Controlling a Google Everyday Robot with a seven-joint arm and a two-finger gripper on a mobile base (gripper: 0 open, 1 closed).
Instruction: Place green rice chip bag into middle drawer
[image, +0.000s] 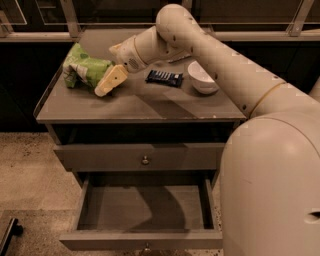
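Dark glass with pale window frames (70, 20) runs behind a grey desk (150, 107) that stands on a speckled floor (25, 165). On the desk top, close to the back left corner, lies the green rice chip bag (85, 70), crumpled, light green with white patches, and its long side points toward the middle of the top. The cream-coloured arm (230, 70) comes in from the right edge, passes above the back part of the desk, and ends at the gripper (106, 70) over the left half of the top, at the right end of the bag. Its fingers (111, 81) are spread apart and not clenched; the nearer one, with a yellowish pad, lies just in front of the bag's right end, and the other one is seen behind it, toward the back edge. I cannot tell if any finger really touches the bag. A dark-blue snack bar (164, 77) lies flat near the centre of the top, and a white bowl (202, 77) stands beside it, nearer to the right edge. Under the top, the upper drawer (100, 157) is closed and has a small round knob (145, 160). Below it, the middle drawer (140, 240) is pulled out far toward the front, and its grey floor is visible.
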